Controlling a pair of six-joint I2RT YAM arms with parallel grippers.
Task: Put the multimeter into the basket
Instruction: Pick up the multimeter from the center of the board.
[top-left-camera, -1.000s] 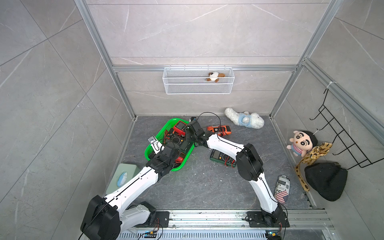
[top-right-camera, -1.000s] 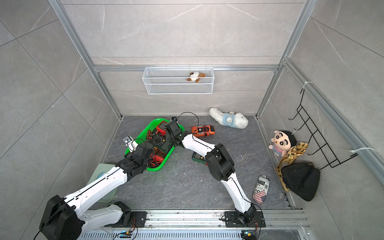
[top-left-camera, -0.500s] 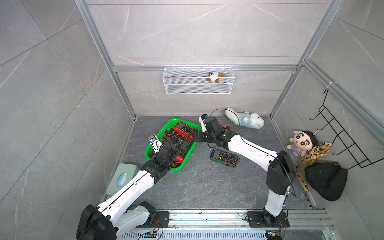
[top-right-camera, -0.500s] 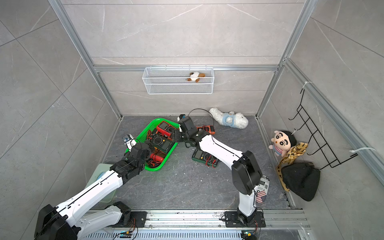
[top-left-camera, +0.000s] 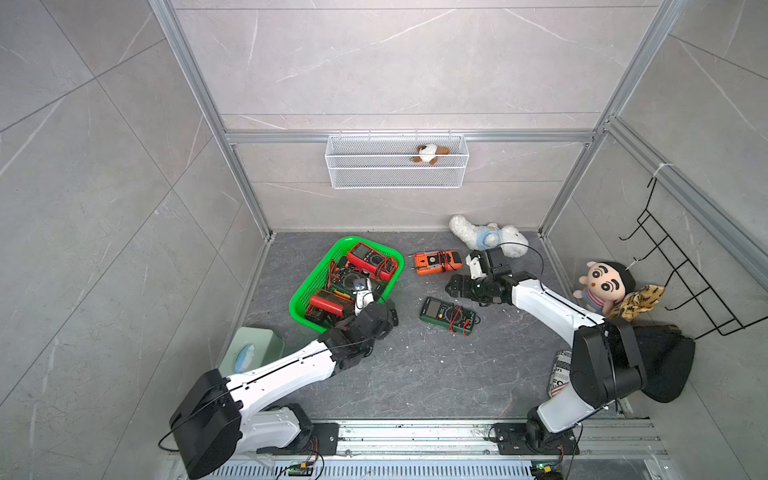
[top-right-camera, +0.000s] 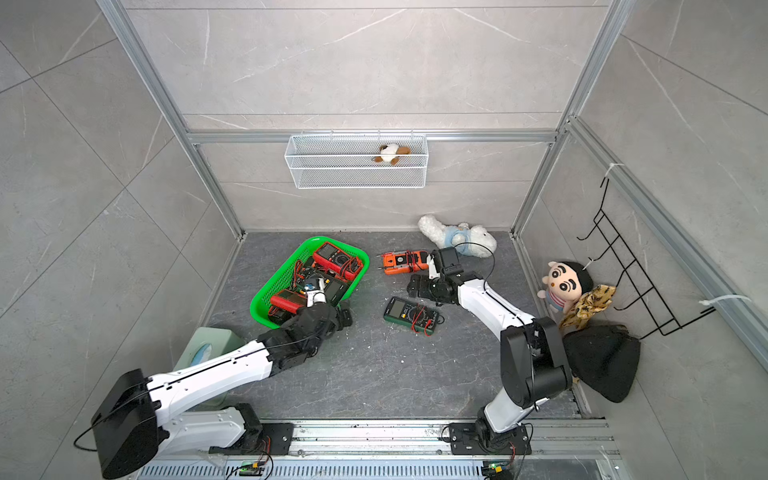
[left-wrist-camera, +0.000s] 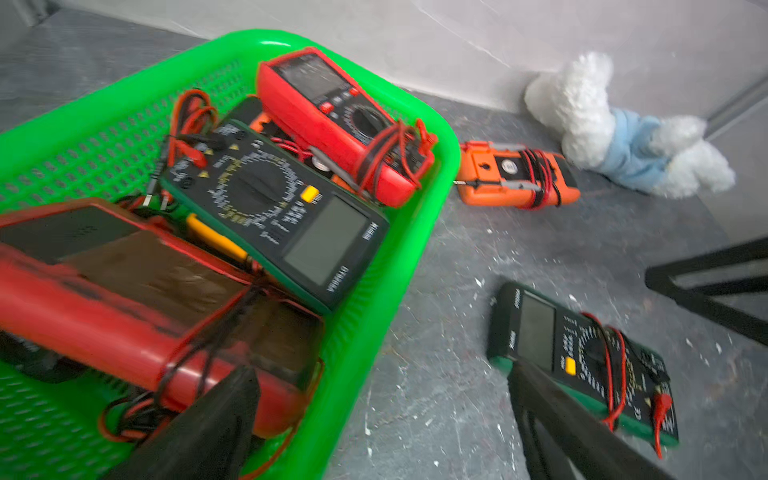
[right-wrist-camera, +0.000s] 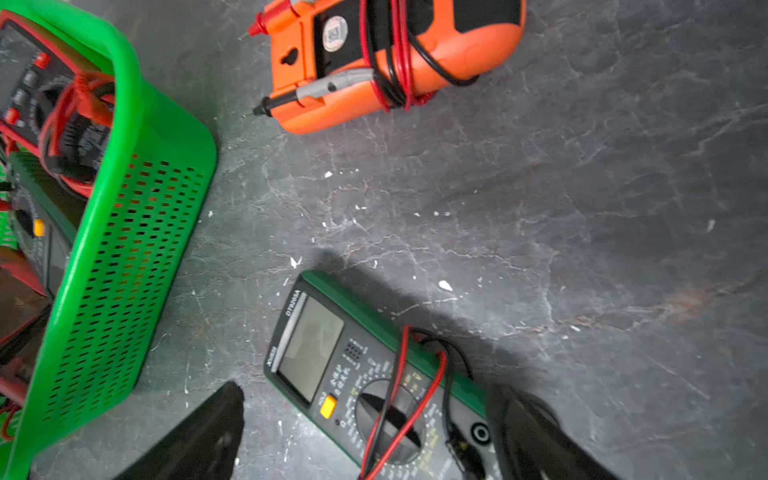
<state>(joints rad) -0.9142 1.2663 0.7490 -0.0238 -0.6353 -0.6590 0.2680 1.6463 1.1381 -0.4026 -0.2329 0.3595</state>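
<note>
Target looks like the green multimeter (top-left-camera: 448, 316), lying flat on the floor (top-left-camera: 415, 374) outside the basket (top-left-camera: 320, 270), screen end toward it. The right gripper (top-left-camera: 454, 289) hovers right over its dial end, so that arm's nearer; the left gripper (top-left-camera: 388, 318) hangs by the basket's near corner. Both are spread wide, gripping nothing. Right wrist view shows the body slanting between the fingers (right-wrist-camera: 199, 436); top views don't show that.
</note>
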